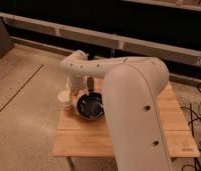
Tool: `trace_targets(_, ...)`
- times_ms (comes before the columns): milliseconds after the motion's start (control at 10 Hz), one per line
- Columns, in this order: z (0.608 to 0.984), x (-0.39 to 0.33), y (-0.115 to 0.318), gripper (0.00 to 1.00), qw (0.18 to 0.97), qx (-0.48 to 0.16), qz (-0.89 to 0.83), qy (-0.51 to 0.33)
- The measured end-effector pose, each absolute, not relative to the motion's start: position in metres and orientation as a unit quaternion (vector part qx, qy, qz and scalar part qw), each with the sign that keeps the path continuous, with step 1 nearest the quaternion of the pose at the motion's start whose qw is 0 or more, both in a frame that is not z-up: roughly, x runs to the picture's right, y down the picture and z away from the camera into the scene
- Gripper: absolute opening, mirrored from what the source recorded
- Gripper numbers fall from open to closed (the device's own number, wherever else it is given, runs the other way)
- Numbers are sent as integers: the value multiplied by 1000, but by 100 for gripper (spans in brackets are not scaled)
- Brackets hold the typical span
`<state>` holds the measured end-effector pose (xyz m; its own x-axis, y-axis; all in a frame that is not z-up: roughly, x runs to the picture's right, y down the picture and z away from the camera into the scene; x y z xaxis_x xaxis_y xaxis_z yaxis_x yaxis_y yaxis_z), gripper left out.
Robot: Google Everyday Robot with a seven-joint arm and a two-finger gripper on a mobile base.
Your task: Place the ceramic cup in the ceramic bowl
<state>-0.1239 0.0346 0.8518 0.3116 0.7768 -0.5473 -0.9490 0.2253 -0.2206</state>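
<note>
The cream ceramic cup (65, 99) stands upright at the table's left edge. The glossy black ceramic bowl (91, 106) sits just right of it, apart from it, with pale glints inside. My white arm reaches over from the lower right and bends down. The gripper (75, 92) hangs low between the cup and the bowl's left rim, close to the cup. The arm hides the bowl's right edge.
The small wooden table (89, 141) stands on a speckled floor. My bulky arm (136, 110) covers the table's middle. A dark wall with pale rails runs behind. Cables (198, 115) lie on the floor at the right.
</note>
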Motion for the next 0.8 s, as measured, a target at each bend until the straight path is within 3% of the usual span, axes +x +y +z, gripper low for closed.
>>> trace_targets(800, 872, -149, 77, 65, 752, -325, 546, 176)
